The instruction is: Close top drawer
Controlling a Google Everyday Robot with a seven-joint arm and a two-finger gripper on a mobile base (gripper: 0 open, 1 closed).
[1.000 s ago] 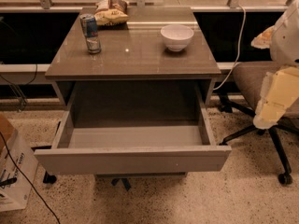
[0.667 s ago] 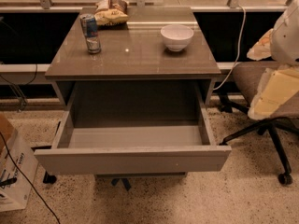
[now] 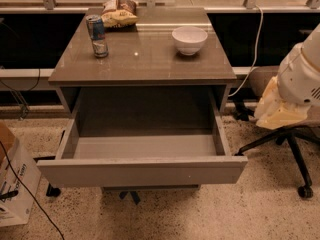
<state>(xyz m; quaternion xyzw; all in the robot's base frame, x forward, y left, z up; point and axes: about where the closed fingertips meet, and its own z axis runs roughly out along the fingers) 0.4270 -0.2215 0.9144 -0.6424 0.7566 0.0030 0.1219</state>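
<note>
The top drawer (image 3: 142,170) of the grey-taupe cabinet is pulled far out toward me. Its flat handleless front panel faces the camera, and its deep grey box (image 3: 145,145) is bare inside. My gripper (image 3: 280,110) shows as a cream-coloured end under the white arm (image 3: 302,71) at the right edge. It hangs to the right of the cabinet, level with the drawer opening, and touches nothing.
On the cabinet top (image 3: 145,59) stand a drink can (image 3: 97,35), a white bowl (image 3: 189,39) and a snack bag (image 3: 119,12). An office chair base (image 3: 287,149) stands at the right under the arm. A cardboard box (image 3: 15,184) and a cable lie at the left.
The arm at the right has shifted a little lower and left, toward the cabinet. The drawer stays open in the same place.
</note>
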